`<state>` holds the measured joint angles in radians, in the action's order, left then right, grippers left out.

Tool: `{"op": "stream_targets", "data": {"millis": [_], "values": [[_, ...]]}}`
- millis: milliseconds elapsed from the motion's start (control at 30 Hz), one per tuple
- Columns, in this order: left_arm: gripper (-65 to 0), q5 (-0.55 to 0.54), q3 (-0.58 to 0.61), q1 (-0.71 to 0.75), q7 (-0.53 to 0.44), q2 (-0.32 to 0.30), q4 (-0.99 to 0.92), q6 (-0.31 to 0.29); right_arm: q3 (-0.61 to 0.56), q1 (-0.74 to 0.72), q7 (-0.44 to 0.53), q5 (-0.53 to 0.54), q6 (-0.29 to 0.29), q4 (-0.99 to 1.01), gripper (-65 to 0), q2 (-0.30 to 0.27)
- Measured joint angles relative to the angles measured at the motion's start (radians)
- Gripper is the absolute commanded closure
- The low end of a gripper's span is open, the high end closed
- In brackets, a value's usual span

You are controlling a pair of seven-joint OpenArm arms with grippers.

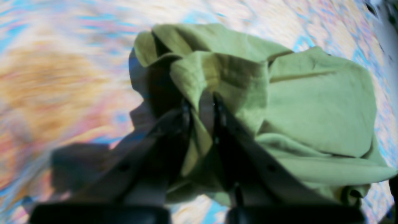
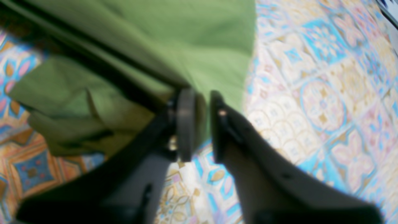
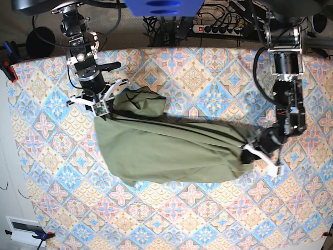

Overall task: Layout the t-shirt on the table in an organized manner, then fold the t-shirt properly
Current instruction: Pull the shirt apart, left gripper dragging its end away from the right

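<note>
While the t-shirt (image 3: 166, 151) lies stretched between my two arms across the middle of the table (image 3: 47, 172), I am at the laying-out step. At one end my left gripper (image 1: 202, 107) pinches bunched cloth; at the other my right gripper (image 2: 202, 124) stands slightly parted around the hem. Next I judge spreading is needed.

No text, label, brand, number or sign can be read in any view. The t-shirt (image 3: 171, 148) shows plain green cloth, and the table (image 3: 218, 78) cover carries only floral tile patterns, no lettering.
</note>
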<state>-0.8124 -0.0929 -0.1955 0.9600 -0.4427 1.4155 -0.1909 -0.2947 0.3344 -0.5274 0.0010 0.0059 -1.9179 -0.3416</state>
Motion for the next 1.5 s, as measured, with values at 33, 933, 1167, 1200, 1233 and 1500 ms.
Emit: {"op": "stream_targets", "data": {"millis": [33, 933, 1167, 1200, 1233, 1500], "values": [[0.0, -0.001, -0.014, 0.016, -0.002, -0.014, 0.010, 0.003, -0.032, -0.010, 0.000, -0.001, 0.000, 0.000, -17.9, -0.008], [0.0, -0.011, -0.129, 0.168, 0.002, -0.051, 0.100, -0.001, -0.190, 0.024, 0.003, 0.010, 0.008, 0.118, -27.2, -0.004], [0.0, -0.019, -0.131, 0.182, 0.002, -0.050, 0.100, -0.002, -0.187, 0.002, -0.004, 0.006, -0.006, 0.174, -27.1, 0.047], [0.0, -0.016, -0.131, 0.188, 0.002, -0.050, 0.100, -0.001, -0.192, -0.013, -0.004, 0.007, 0.013, 0.175, -27.1, 0.050], [0.0, -0.014, -0.131, 0.191, 0.002, -0.051, 0.100, -0.001, -0.193, -0.027, 0.001, 0.009, 0.016, 0.175, -27.1, 0.053], [0.0, -0.018, -0.132, 0.190, 0.002, -0.050, 0.100, -0.001, -0.187, -0.034, -0.001, 0.007, 0.003, 0.174, -27.1, 0.045]]}}
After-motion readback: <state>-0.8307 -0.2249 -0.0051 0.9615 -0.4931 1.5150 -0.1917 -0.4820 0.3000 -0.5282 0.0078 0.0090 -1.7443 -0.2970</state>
